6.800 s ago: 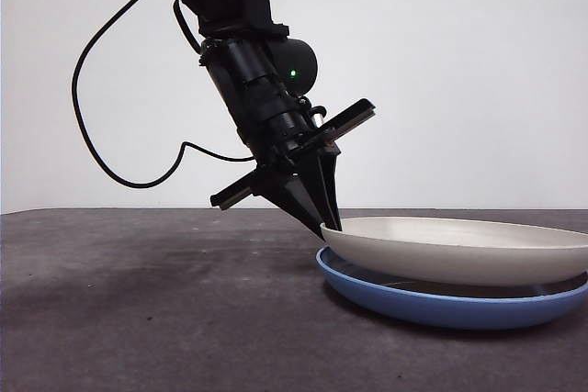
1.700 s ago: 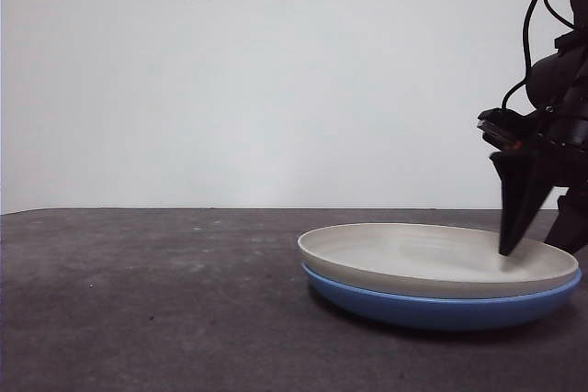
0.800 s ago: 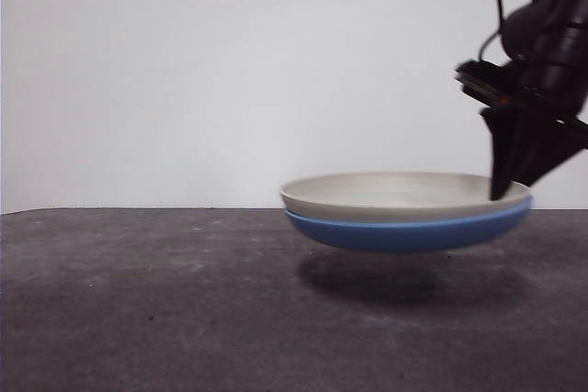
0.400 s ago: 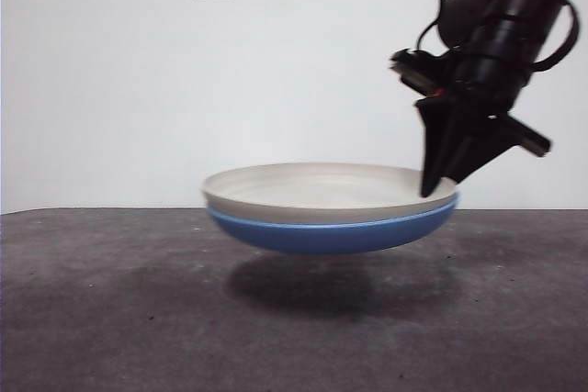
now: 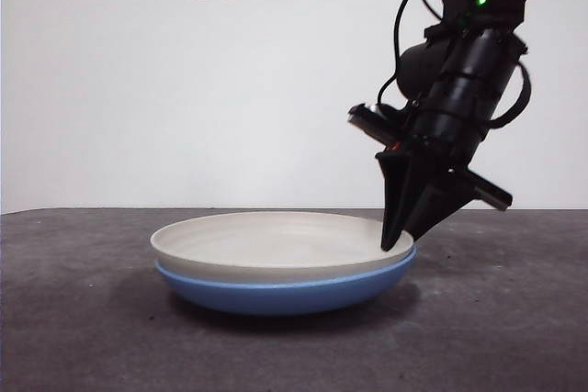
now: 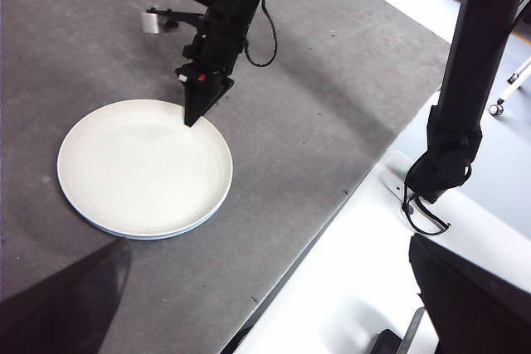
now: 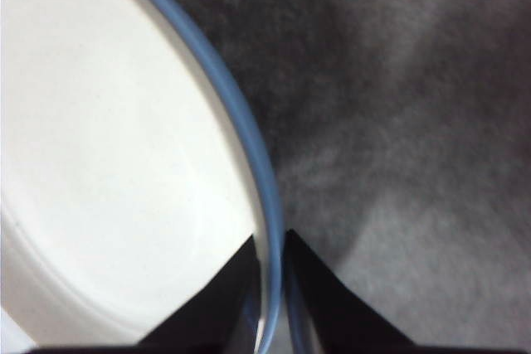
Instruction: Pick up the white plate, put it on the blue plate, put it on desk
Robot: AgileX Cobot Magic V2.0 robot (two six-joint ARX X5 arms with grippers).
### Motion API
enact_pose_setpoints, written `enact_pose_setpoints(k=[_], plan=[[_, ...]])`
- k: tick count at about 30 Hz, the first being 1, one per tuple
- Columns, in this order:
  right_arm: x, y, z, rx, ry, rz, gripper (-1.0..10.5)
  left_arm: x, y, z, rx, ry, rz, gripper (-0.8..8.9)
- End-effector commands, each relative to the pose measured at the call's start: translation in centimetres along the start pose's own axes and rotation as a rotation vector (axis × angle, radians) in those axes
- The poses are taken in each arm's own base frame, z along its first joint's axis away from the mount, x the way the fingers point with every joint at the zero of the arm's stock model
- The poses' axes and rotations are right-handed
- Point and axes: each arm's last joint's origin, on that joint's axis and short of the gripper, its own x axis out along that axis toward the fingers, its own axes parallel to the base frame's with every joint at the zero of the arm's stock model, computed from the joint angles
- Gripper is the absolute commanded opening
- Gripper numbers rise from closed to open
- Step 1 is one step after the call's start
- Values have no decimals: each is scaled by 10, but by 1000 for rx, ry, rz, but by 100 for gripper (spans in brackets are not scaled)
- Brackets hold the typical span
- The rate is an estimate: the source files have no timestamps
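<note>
Carried leftward from the frame's right, the white plate (image 5: 276,238) nested in the blue plate (image 5: 285,289) now hangs just above the desk (image 5: 83,319) at centre, the right gripper (image 5: 397,243) still pinching both rims, so only the last bit of lowering and the release remain.

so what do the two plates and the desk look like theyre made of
White plate: matte cream, no glare, likely unglazed ceramic or melamine. Blue plate: glossy, its rim catches light in the right wrist view, probably glazed ceramic or plastic. Desk: dark grey-brown, mottled and dull, perhaps laminate or stone-look board.
</note>
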Motion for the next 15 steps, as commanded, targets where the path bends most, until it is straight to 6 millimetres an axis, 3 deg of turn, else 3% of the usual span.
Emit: enact_pose_setpoints(k=[1,9,15], plan=[[7,2,7,7,-2,12,8,-2,-1,3,17,-16,-10,653],[15,-4,9,18,16,2,14,-2,-1,3,17,-16,-10,653],[15,-5,9,11,17,1,306,-2,-1,3,17,-16,-10,653]])
